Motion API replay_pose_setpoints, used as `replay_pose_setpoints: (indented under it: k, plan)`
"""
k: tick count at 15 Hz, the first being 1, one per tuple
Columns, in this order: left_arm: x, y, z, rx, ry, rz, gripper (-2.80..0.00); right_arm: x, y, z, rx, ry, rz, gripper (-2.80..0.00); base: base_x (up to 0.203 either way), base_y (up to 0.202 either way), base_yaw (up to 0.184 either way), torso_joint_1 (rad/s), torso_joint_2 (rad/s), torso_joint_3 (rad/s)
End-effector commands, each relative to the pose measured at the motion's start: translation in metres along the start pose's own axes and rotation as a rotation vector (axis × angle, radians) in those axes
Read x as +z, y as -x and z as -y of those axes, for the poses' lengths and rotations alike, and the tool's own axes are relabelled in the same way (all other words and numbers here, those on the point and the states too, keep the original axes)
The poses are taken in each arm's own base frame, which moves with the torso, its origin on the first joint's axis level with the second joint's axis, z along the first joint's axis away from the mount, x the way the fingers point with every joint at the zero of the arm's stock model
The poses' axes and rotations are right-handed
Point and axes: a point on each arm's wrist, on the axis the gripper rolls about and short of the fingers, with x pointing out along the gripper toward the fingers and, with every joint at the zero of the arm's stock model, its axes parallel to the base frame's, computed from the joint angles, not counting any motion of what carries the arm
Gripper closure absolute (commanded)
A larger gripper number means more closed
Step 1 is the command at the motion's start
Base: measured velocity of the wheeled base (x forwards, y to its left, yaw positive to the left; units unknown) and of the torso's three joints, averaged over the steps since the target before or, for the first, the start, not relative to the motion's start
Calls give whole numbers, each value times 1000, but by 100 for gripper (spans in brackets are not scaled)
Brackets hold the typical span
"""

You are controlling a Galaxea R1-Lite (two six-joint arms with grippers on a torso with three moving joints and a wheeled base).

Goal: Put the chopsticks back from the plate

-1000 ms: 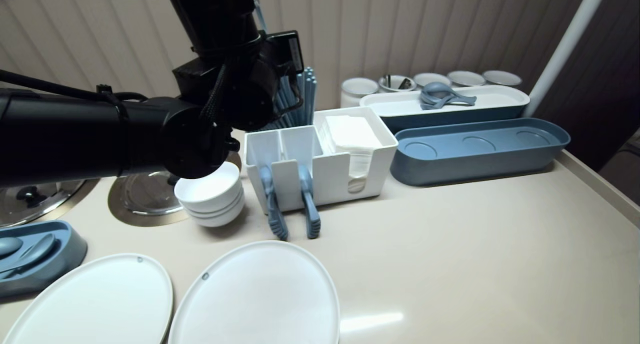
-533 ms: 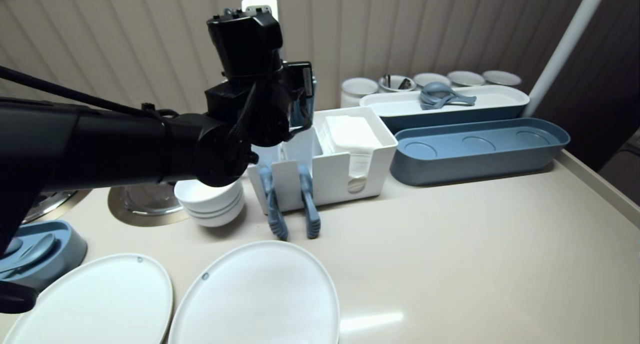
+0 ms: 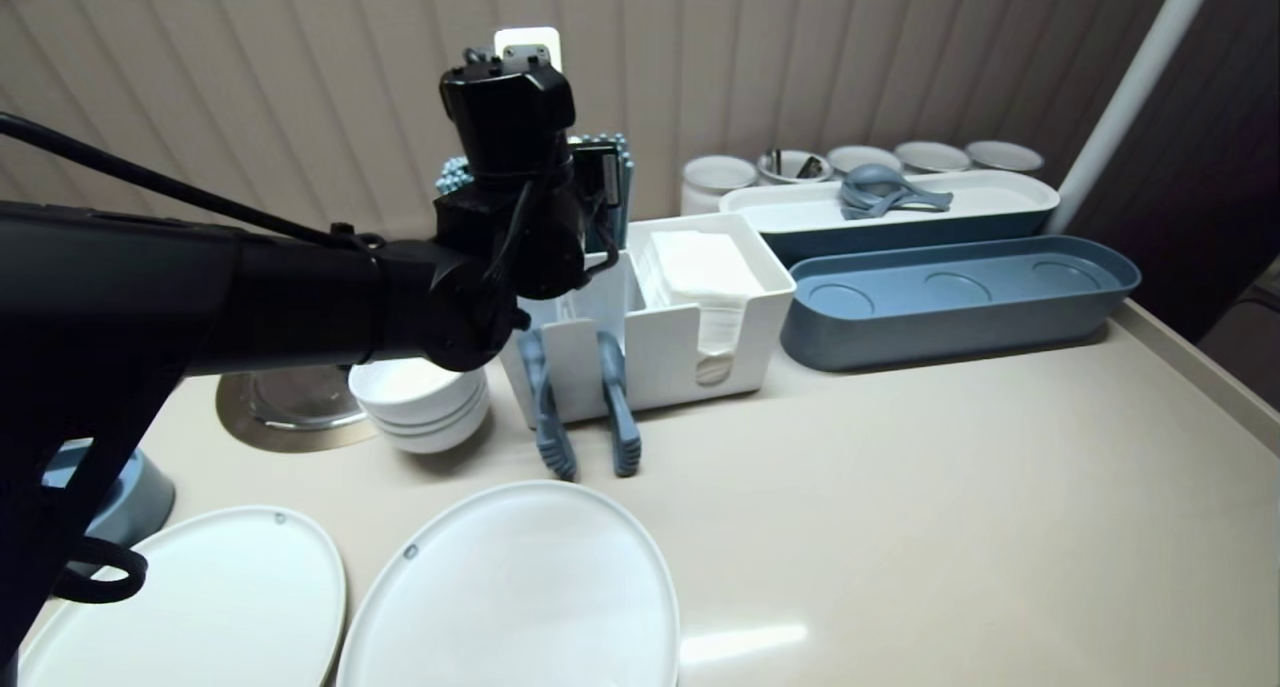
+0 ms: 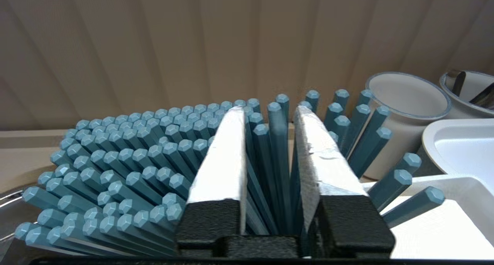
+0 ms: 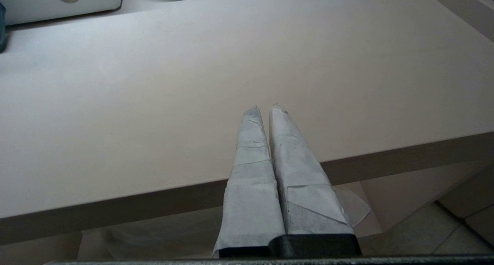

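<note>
Left wrist view, entry one: left gripper [image 4: 269, 110], released, its two padded fingers parted and pushed in among the tops of a dense bundle of blue chopsticks [image 4: 127, 172] standing on end. A few sticks stand in the gap between the fingers; whether the pads touch them cannot be told. The bulk of the bundle fans out on the outer side of one finger, a looser handful on the outer side of the other. Entry two: white cup [image 4: 407, 103], just past that looser handful, to the gripper's right. Head view, entry three: white organiser box [image 3: 740, 347], just on the robot's side of the gripper, holding napkins [image 3: 700, 267], with two blue tongs [image 3: 548, 417] hung over its front wall. Entry four: stacked white bowls [image 3: 420, 397], beneath the left arm's wrist. Right wrist view, entry five: right gripper [image 5: 264, 107], fingers pressed together, grasping nothing, over the near edge of the counter [image 5: 154, 83], well apart from the chopsticks.
</note>
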Motion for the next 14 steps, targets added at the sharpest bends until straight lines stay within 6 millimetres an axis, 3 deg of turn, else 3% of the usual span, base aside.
replay_pose_setpoints:
  k: [1, 5, 10, 14]
  plan:
    - [2, 0, -1, 5, 6, 6, -280, 0, 0, 0, 0, 0, 0, 0, 0, 0, 0, 0, 0, 0]
    - [18, 6, -6, 7, 29, 31, -280, 0, 0, 0, 0, 0, 1, 0, 0, 0, 0, 0, 0, 0]
    - [61, 35, -18, 4, 82, 85, -280, 0, 0, 0, 1, 0, 0, 0, 0, 0, 0, 0, 0, 0]
    - [69, 45, -22, -6, 76, 74, -280, 0, 0, 0, 0, 0, 0, 0, 0, 0, 0, 0, 0, 0]
